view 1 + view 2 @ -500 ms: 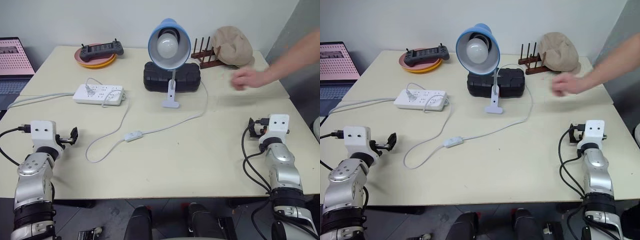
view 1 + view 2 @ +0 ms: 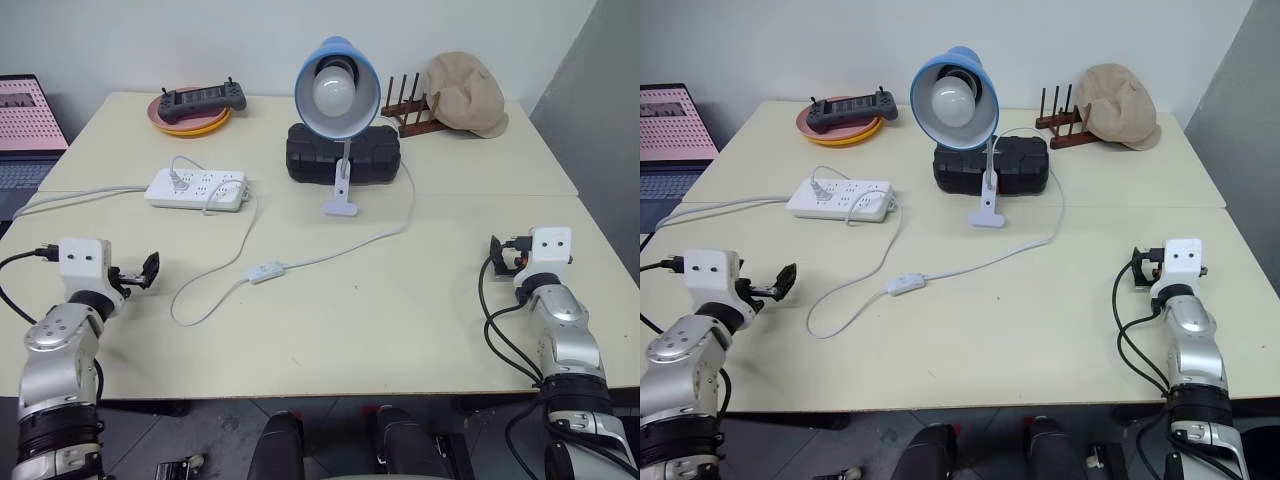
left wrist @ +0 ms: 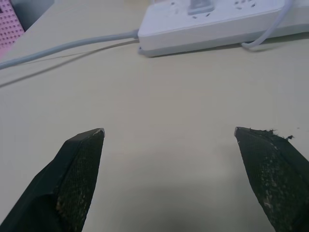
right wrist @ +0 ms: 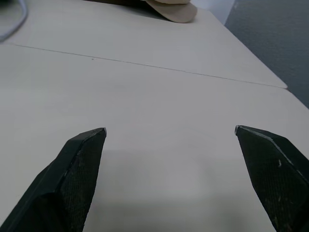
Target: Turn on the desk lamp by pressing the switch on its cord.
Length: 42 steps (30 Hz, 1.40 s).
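I found the small desk lamp [image 2: 337,95] with its round light-blue shade, large white bulb and white clip base standing at the middle rear of the cream-coloured counter [image 2: 400,310], just in front of a black ribbed plastic case [image 2: 343,153]. Its bulb appeared unlit. The thin white cord [image 2: 375,238] ran from the lamp's right side, curved forward and leftward across the counter, and passed through the small white oblong inline switch [image 2: 265,271], which lay flat near the counter's centre, forward and left of the lamp base. Past the switch the cord looped and rose to the white multi-socket power strip [image 2: 197,188] at the left rear.

My left claw [image 2: 148,270] hovered over the left front of the counter, its two black fingers [image 3: 79,164] spread wide apart and holding nothing; it sat well to the left of the switch. My right claw [image 2: 497,257] hovered over the right front of the counter, fingers [image 4: 82,164] likewise wide apart and empty, well apart from the switch and the cord.

At the rear left I noted a dark handheld controller [image 2: 203,98] resting on a stack of orange and pink plates [image 2: 190,124]. At the rear right a beige cloth cap [image 2: 464,93] lay against a dark wooden peg rack [image 2: 405,105]
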### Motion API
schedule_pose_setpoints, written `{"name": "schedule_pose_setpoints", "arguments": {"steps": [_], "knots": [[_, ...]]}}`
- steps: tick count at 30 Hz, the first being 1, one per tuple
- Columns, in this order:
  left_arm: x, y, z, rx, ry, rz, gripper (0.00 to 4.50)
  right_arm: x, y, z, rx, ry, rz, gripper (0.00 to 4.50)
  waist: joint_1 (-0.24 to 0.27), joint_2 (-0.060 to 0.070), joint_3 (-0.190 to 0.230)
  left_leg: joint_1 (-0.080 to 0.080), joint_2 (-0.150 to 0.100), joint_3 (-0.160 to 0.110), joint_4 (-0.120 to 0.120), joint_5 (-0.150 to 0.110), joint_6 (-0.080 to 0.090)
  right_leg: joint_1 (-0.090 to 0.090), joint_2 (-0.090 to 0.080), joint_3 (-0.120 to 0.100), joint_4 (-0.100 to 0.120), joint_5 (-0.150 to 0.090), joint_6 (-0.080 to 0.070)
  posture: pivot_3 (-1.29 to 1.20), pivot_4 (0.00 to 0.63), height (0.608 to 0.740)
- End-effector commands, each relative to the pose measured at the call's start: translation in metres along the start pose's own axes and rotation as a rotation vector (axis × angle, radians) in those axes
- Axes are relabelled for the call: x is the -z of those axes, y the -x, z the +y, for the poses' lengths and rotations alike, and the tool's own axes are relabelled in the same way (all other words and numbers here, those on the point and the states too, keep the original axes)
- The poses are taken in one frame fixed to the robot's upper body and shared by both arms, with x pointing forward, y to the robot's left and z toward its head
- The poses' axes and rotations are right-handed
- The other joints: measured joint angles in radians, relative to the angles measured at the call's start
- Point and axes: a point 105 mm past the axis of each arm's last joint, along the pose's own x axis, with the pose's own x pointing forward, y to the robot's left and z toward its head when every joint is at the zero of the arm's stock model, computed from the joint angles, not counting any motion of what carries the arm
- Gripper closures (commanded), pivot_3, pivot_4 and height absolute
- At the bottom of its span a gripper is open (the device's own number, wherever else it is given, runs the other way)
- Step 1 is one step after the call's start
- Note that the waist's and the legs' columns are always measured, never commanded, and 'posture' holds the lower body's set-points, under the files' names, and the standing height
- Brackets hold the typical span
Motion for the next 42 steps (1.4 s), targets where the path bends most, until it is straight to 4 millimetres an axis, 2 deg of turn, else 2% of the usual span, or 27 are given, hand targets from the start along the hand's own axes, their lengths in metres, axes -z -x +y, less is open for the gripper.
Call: {"name": "schedule_pose_setpoints", "arguments": {"steps": [1, 3, 6, 11, 14, 20, 24, 32, 34, 37, 38, 42], "knots": [[-0.040, 0.009, -0.017, 0.190, -0.041, -0.064, 0.00, -0.038, 0.002, 0.030, -0.242, -0.011, -0.109, 0.01, -0.001, 0.000, 0.000, 0.000, 0.000, 0.000, 0.000, 0.000, 0.000, 0.000, 0.000, 0.000, 0.000, 0.000, 0.000, 0.00, 0.150, 0.740], [-0.052, 0.016, -0.043, 0.395, -0.098, -0.025, 0.00, -0.051, 0.014, 0.060, -0.498, 0.014, -0.107, 0.01, -0.002, 0.001, 0.000, 0.000, 0.000, 0.000, 0.000, 0.000, 0.000, 0.000, 0.000, 0.000, 0.000, 0.000, 0.000, 0.00, 0.150, 0.740], [-0.058, 0.026, -0.071, 0.605, -0.147, 0.040, 0.00, -0.058, 0.036, 0.087, -0.771, 0.039, -0.070, 0.01, 0.000, 0.001, 0.000, 0.000, 0.000, 0.000, 0.000, 0.000, 0.000, 0.000, 0.000, 0.000, -0.001, 0.000, 0.000, 0.00, 0.150, 0.740], [-0.053, 0.034, -0.105, 0.831, -0.244, 0.149, 0.00, -0.062, 0.076, 0.119, -1.108, 0.082, 0.024, 0.01, 0.001, 0.001, 0.000, 0.000, 0.000, 0.000, 0.000, 0.000, 0.000, 0.000, 0.000, -0.001, 0.000, -0.002, 0.000, 0.00, 0.150, 0.740], [-0.046, 0.028, -0.126, 0.901, -0.282, 0.162, 0.00, -0.062, 0.096, 0.133, -1.240, 0.085, 0.077, 0.01, 0.002, 0.001, 0.000, 0.000, 0.000, 0.000, 0.000, 0.000, 0.000, 0.000, 0.000, 0.000, 0.000, -0.003, 0.001, 0.00, 0.150, 0.740], [-0.030, 0.013, -0.142, 0.921, -0.315, 0.174, 0.00, -0.066, 0.103, 0.142, -1.261, 0.072, 0.079, 0.01, 0.003, 0.001, 0.000, 0.000, 0.001, 0.000, 0.001, 0.000, 0.000, 0.000, 0.001, 0.000, 0.000, -0.004, 0.003, 0.00, 0.150, 0.740], [-0.019, -0.009, -0.135, 0.842, -0.366, 0.158, 0.00, -0.068, 0.105, 0.141, -1.238, 0.061, 0.076, 0.01, 0.004, 0.001, 0.000, 0.000, 0.000, 0.000, 0.001, 0.000, 0.000, 0.000, 0.001, -0.001, 0.000, -0.004, 0.003, 0.00, 0.150, 0.740], [-0.012, -0.015, -0.124, 0.910, -0.342, 0.197, 0.00, -0.065, 0.105, 0.136, -1.203, 0.040, 0.086, 0.01, 0.004, 0.001, 0.000, -0.001, 0.000, -0.001, 0.001, 0.000, 0.000, -0.001, 0.001, -0.001, 0.000, -0.004, 0.003, 0.00, 0.150, 0.740], [-0.018, -0.019, -0.130, 0.940, -0.257, 0.164, 0.00, -0.061, 0.105, 0.136, -1.198, 0.037, 0.089, 0.01, 0.004, 0.001, 0.000, -0.001, 0.000, -0.001, 0.001, 0.000, 0.000, -0.001, 0.001, -0.001, 0.000, -0.004, 0.003, 0.00, 0.150, 0.740], [-0.012, -0.019, -0.135, 0.981, -0.284, 0.177, 0.00, -0.059, 0.105, 0.135, -1.188, 0.028, 0.091, 0.01, 0.006, 0.001, 0.000, -0.001, 0.000, -0.002, 0.001, 0.000, 0.000, -0.001, 0.001, -0.002, 0.000, -0.004, 0.004, 0.00, 0.150, 0.740], [-0.010, -0.019, -0.136, 0.985, -0.294, 0.185, 0.36, -0.059, 0.105, 0.134, -1.186, 0.028, 0.090, 0.00, 0.005, 0.001, 0.000, -0.002, 0.000, -0.001, 0.002, 0.000, 0.000, -0.001, 0.001, -0.001, 0.000, -0.004, 0.004, 0.00, 0.150, 0.740], [-0.010, -0.019, -0.136, 0.982, -0.273, 0.178, 1.18, -0.058, 0.105, 0.134, -1.178, 0.030, 0.088, 0.00, 0.004, 0.001, 0.000, -0.002, 0.000, -0.001, 0.002, 0.000, 0.000, -0.001, 0.001, -0.001, 0.000, -0.004, 0.004, 0.00, 0.150, 0.740]]}}
